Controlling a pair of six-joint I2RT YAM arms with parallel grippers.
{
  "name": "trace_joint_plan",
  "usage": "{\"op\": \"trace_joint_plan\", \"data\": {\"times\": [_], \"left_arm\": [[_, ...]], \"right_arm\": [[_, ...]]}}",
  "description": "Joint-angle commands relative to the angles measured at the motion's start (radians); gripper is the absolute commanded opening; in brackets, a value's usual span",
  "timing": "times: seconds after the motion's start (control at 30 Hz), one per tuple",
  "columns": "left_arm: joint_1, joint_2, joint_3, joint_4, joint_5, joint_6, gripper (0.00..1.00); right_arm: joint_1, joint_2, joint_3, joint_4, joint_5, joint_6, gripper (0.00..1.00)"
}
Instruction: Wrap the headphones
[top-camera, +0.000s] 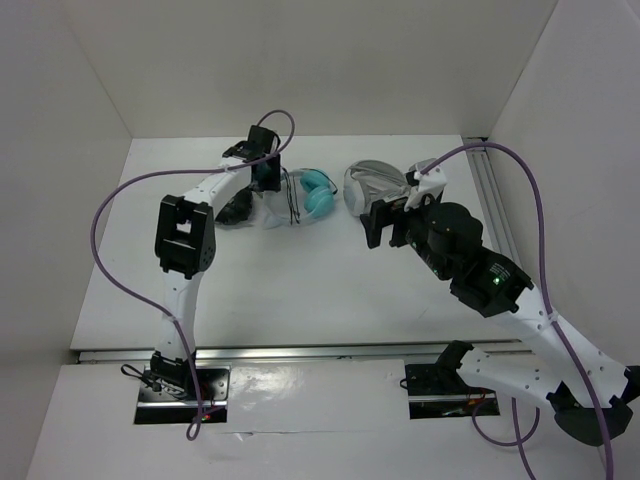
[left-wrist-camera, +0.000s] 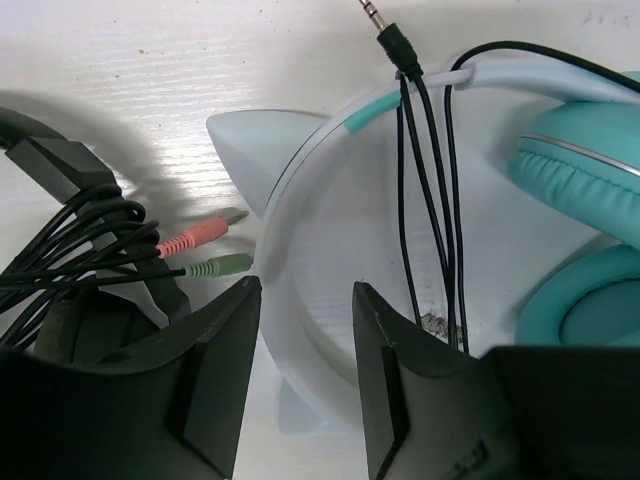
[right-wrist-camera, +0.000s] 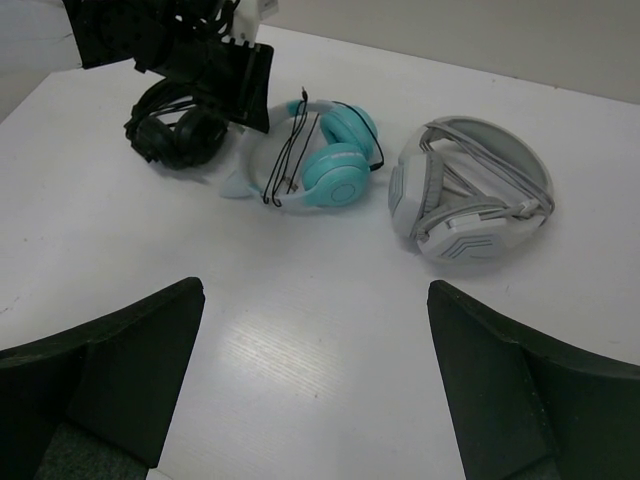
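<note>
The headphones (right-wrist-camera: 325, 160) lie flat on the worktop (right-wrist-camera: 120, 250), between the black headphones (right-wrist-camera: 180, 130) and the grey-and-white headphones (right-wrist-camera: 470, 195). Their cable (left-wrist-camera: 425, 200) makes several turns around the headband (left-wrist-camera: 300, 190), so the wrapping looks nearly done. The left gripper (left-wrist-camera: 307, 300) straddles this band with jaws partly spread, pinching nothing. The right gripper (right-wrist-camera: 312, 300) hovers well apart, jaws spread wide and empty.

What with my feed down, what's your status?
Left gripper open, straddling the headphones' headband. Right gripper open, hovering clear. Cable looped over headband. Black headphones close alongside.
</note>
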Motion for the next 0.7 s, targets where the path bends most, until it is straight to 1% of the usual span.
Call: {"op": "trace_joint_plan", "data": {"times": [0.0,0.13,0.2,0.23,0.3,0.37,0.43,0.47,0.5,0.53,0.57,0.6,0.63,0.67], "left_arm": [[0.008,-0.099,-0.005,0.019,0.015,-0.023,0.54],[0.008,-0.194,-0.014,0.043,0.055,-0.032,0.57],[0.008,-0.259,-0.005,0.043,0.055,-0.032,0.65],[0.008,-0.285,-0.005,0.043,0.055,-0.032,0.99],[-0.003,-0.363,-0.014,0.014,0.037,-0.032,1.00],[-0.012,-0.421,-0.032,-0.042,-0.021,-0.041,1.00],[-0.023,-0.541,-0.112,-0.076,-0.073,-0.067,1.00],[-0.038,-0.596,-0.158,-0.095,-0.093,-0.112,1.00],[-0.054,-0.659,-0.290,-0.070,-0.123,-0.112,1.00],[-0.072,-0.793,-0.357,-0.070,-0.156,-0.129,1.00],[-0.103,-0.867,-0.487,-0.070,-0.166,-0.156,1.00],[-0.117,-0.944,-0.550,-0.034,-0.166,-0.157,1.00],[-0.117,-1.017,-0.604,-0.033,-0.166,-0.173,1.00],[-0.133,-1.166,-0.653,-0.033,-0.166,-0.183,1.00]], "right_arm": [[0.007,-0.003,0.012,0.009,-0.020,-0.005,1.00],[0.007,0.008,0.021,0.009,-0.005,-0.005,1.00],[0.007,0.019,0.031,0.000,0.004,-0.005,1.00],[0.007,0.029,0.043,-0.009,0.004,0.004,1.00],[0.016,0.029,0.067,-0.037,0.004,0.018,1.00],[0.016,0.039,0.113,-0.095,0.039,0.041,1.00],[0.016,0.039,0.162,-0.159,0.059,0.071,1.00],[0.016,0.039,0.178,-0.181,0.059,0.081,1.00],[0.016,0.039,0.202,-0.201,0.059,0.081,1.00],[0.016,0.029,0.202,-0.218,0.050,0.081,1.00],[0.016,0.029,0.216,-0.248,0.050,0.096,1.00],[0.016,0.016,0.216,-0.261,0.050,0.110,1.00],[0.016,-0.001,0.216,-0.275,0.041,0.110,1.00],[0.016,-0.001,0.230,-0.307,0.041,0.125,1.00]]}}
